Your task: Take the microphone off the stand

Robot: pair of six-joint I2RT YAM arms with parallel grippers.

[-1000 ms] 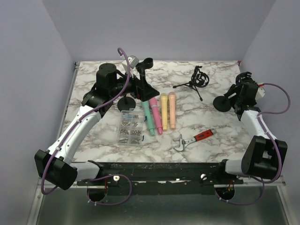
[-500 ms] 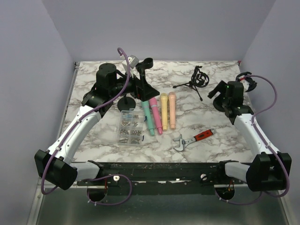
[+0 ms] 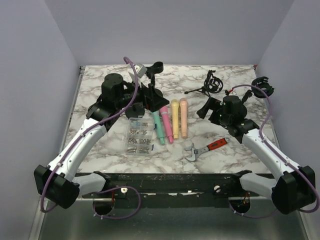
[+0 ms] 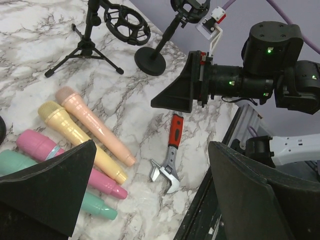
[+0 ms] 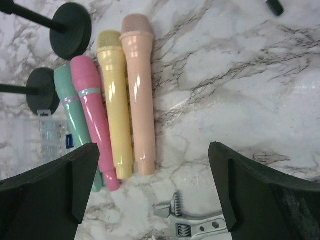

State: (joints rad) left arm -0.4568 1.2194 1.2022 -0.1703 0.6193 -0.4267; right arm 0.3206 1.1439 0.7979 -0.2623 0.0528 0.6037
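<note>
Microphone [image 3: 141,69] aslant, head toward far-left; left fingers [image 4: 45,195], right fingers [image 5: 45,185] wide apart.

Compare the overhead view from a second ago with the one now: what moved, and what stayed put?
The right gripper swung left from the table's right edge toward the middle, jaws open, holding nothing. The left gripper shifted only slightly and is also open. The four coloured microphones, wrench, parts box and tripod stand stayed put.

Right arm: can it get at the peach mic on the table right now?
Probably yes. The right hand is open, above and just beside the peach microphone, with only bare table between. The yellow microphone lies close along its far side, so finger room there looks tight.
</note>
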